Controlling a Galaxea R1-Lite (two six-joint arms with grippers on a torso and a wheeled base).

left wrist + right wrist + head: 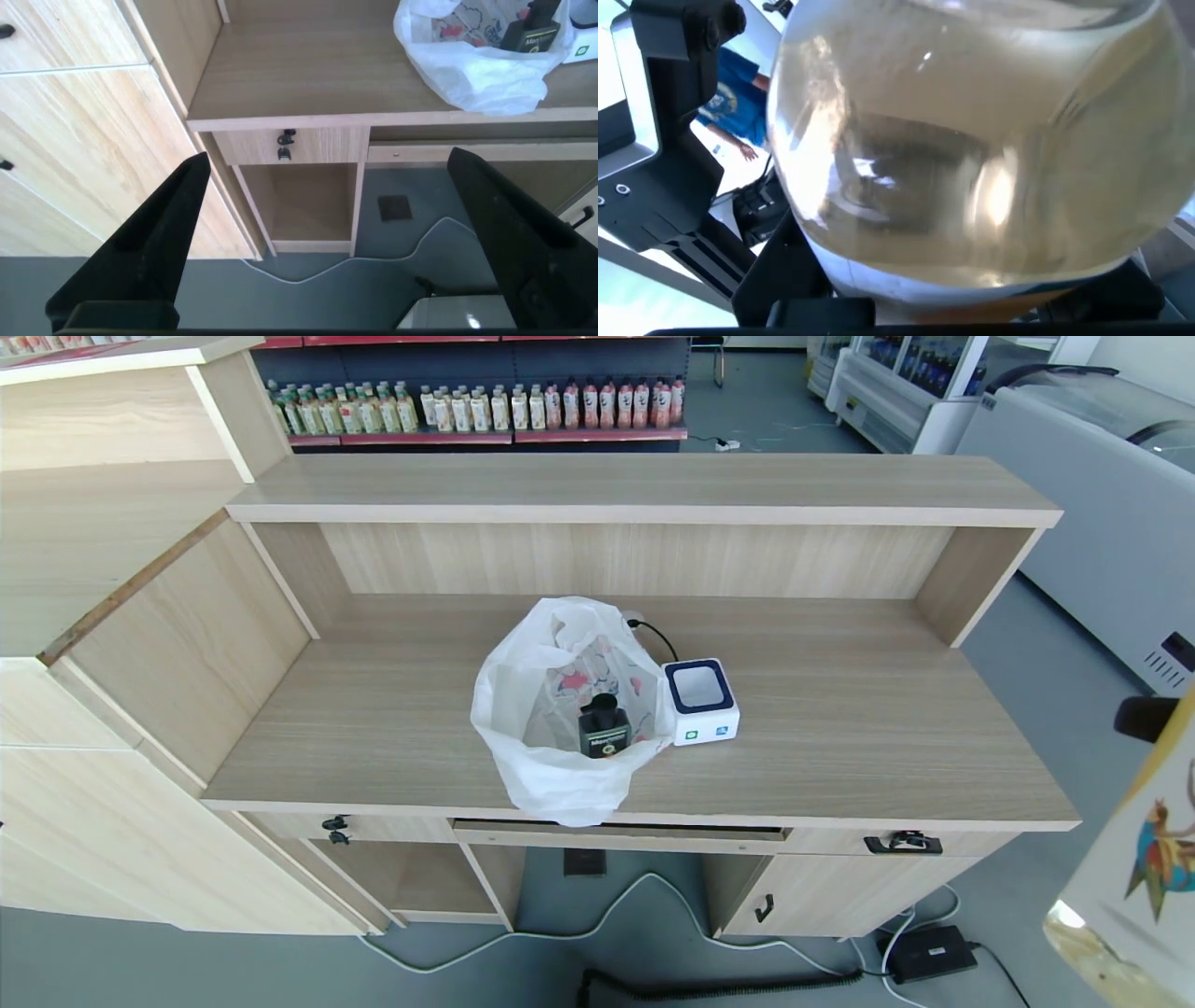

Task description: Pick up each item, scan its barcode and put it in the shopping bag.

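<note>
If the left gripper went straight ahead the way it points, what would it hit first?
Probably the front of the counter: the open left gripper points at the small drawer, with the open cubby just below it. Depth is hard to judge.

The counter top [840, 728] lies bare on both sides of the shopping bag [560, 784], with the wider stretch on the right. The bag's mouth gapes upward; a dark bottle [603, 730] stands inside toward the scanner side (the other side is free). The scanner [700, 700] sits just beside the bag, its cable [658, 637] behind it. The upper shelf [644, 490] roofs the back, and the left wall [196, 653] and right wall [976, 583] close the ends. A clear bottle [971, 140] bulks at the right.
</note>
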